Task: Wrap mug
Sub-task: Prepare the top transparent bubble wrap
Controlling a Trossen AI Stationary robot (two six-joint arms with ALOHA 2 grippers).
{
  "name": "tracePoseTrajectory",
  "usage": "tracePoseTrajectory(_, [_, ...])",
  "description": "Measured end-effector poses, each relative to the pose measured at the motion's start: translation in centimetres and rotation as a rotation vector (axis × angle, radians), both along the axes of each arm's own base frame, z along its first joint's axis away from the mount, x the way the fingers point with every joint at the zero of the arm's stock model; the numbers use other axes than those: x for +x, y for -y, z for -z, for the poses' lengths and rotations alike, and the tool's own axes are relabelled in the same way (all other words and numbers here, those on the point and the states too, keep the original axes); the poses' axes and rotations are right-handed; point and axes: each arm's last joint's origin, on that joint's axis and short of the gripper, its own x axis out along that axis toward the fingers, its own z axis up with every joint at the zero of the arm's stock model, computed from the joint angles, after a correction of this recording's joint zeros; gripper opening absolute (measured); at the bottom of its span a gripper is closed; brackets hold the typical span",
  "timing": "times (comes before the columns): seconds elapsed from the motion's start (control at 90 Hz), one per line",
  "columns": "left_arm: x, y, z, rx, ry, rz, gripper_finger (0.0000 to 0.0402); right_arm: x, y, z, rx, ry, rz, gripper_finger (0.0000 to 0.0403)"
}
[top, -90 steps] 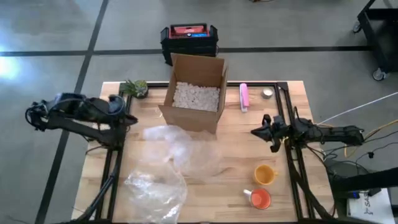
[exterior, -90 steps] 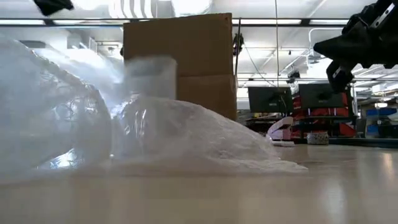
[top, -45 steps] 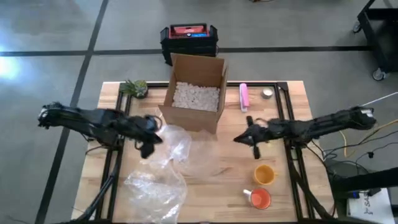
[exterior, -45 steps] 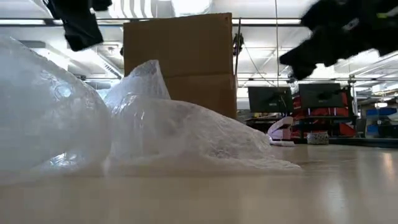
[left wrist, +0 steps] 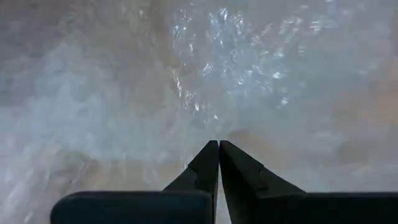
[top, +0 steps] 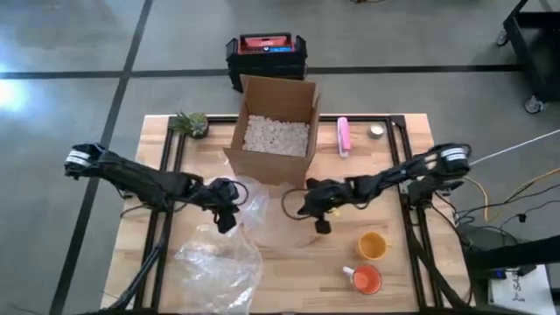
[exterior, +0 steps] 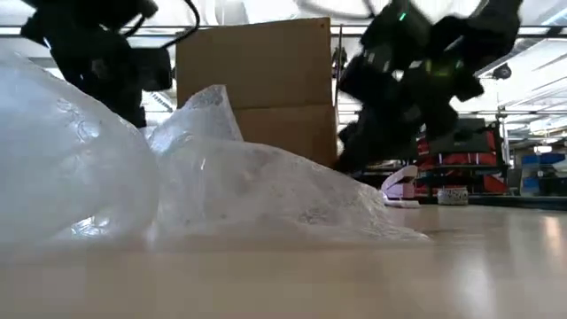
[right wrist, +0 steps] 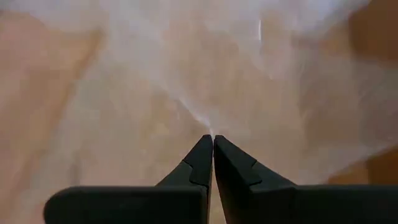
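A: Status of the left pincer (top: pixel 225 215)?

B: Clenched, tips pressed together with nothing between them, as its wrist view shows (left wrist: pixel 218 163). It hangs over the left edge of the wrap (top: pixel 267 210), which lies directly ahead of and beneath its tips.

A: Right pincer (top: pixel 320 222)?

B: Same condition: tips closed on themselves (right wrist: pixel 212 157), poised over the right edge of the same sheet. A second bundle (top: pixel 219 267) lies on the table (top: pixel 402 153) nearer the front, in front of and below the left pincer.

A: Location of the mug (top: pixel 372 245)?

B: On the table to the right of the right pincer and slightly nearer the front edge, apart from the wrap. A second, redder mug (top: pixel 365 279) stands just beyond it. Neither is on the sheet.

A: Failure modes from here?

B: Three, by judgement. First: closed tips descending would push the film rather than pinch it, so both must release before contact. Second: film is slick and thin, so a shallow pinch may slip or tear, and unequal pulls would bunch the sheet. Third: dragging the sheet rightward could tip a mug, and the box (top: pixel 276 131) stands just behind both pincers, so a high lift risks a collision.
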Motion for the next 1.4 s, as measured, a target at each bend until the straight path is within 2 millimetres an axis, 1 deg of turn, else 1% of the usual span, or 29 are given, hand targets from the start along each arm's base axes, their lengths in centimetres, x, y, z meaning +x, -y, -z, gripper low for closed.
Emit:
tracePoseTrajectory(0.122, [-0.3,0.0,1.3,-0.003,-0.073,-0.009,0.0001,0.2,-0.1,1.5,-0.011,-0.127,0.0,0.0])
tracePoseTrajectory(0.178, [-0.6,0.0,1.9,-0.02,-0.125,-0.02,0.0001,-0.1,0.0,1.4,-0.038,-0.202,0.016,0.0])
tracePoseTrajectory(0.278, [-1.5,0.0,2.7,-0.041,-0.222,-0.041,0.0001,-1.6,0.3,0.7,-0.118,-0.343,0.044,0.0])
tracePoseTrajectory(0.411, [-2.4,-0.1,2.8,-0.049,-0.302,-0.073,0.0001,-4.6,0.8,-1.2,-0.176,-0.543,0.053,0.0])
tracePoseTrajectory(0.5, [-2.4,-0.1,2.7,-0.054,-0.302,-0.08,0.0001,-6.8,1.0,-2.8,-0.194,-0.647,0.064,0.0])
tracePoseTrajectory(0.578, [-2.5,-0.1,2.6,-0.06,-0.295,-0.079,0.0001,-8.2,1.1,-4.5,-0.186,-0.672,0.085,0.0])
tracePoseTrajectory(0.678, [-2.1,0.0,1.9,-0.085,-0.28,-0.061,0.0001,-10.2,1.2,-6.2,-0.182,-0.721,0.102,0.0])
tracePoseTrajectory(0.733, [-2.2,0.1,1.1,-0.095,-0.298,-0.054,0.0001,-10.8,1.3,-7.1,-0.179,-0.696,0.113,0.0])
tracePoseTrajectory(0.811, [-1.7,0.2,-0.8,-0.107,-0.296,-0.057,0.0,-11.3,1.3,-8.5,-0.167,-0.616,0.149,0.0])
tracePoseTrajectory(0.878, [-1.4,0.4,-2.8,-0.128,-0.287,-0.059,0.0,-10.7,1.3,-9.5,-0.145,-0.476,0.171,0.0])
tracePoseTrajectory(0.933, [-0.6,0.6,-4.6,-0.139,-0.209,-0.043,0.0,-10.0,1.2,-9.9,-0.128,-0.358,0.174,0.0])
tracePoseTrajectory(0.978, [-0.1,0.6,-5.8,-0.098,-0.14,-0.038,0.0,-9.4,1.2,-10.0,-0.124,-0.27,0.165,0.0])
tracePoseTrajectory(1.033, [0.3,0.4,-6.5,0.018,-0.067,-0.047,0.0,-8.7,1.1,-9.8,-0.129,-0.172,0.148,0.0])
tracePoseTrajectory(1.089, [1.0,0.2,-6.5,0.118,-0.006,-0.052,0.0,-8.0,1.1,-8.9,-0.138,-0.129,0.134,0.0])
tracePoseTrajectory(1.133, [1.5,0.2,-6.1,0.163,0.034,-0.056,0.0,-7.5,1.1,-8.1,-0.139,-0.1,0.137,0.0])
tracePoseTrajectory(1.178, [1.8,0.1,-5.2,0.183,0.044,-0.049,0.0,-7.2,1.1,-6.9,-0.153,-0.111,0.141,0.0])
tracePoseTrajectory(1.267, [2.7,0.3,-3.3,0.149,0.105,-0.043,0.0,-7.0,1.2,-4.9,-0.183,-0.198,0.149,0.0])
tracePoseTrajectory(1.322, [2.8,0.6,-1.4,0.081,0.068,-0.039,0.0,-7.0,1.1,-3.6,-0.194,-0.271,0.146,0.0])
tracePoseTrajectory(1.4, [2.9,1.4,0.4,-0.02,0.019,-0.032,0.0,-7.2,1.1,-2.3,-0.2,-0.356,0.151,0.0])
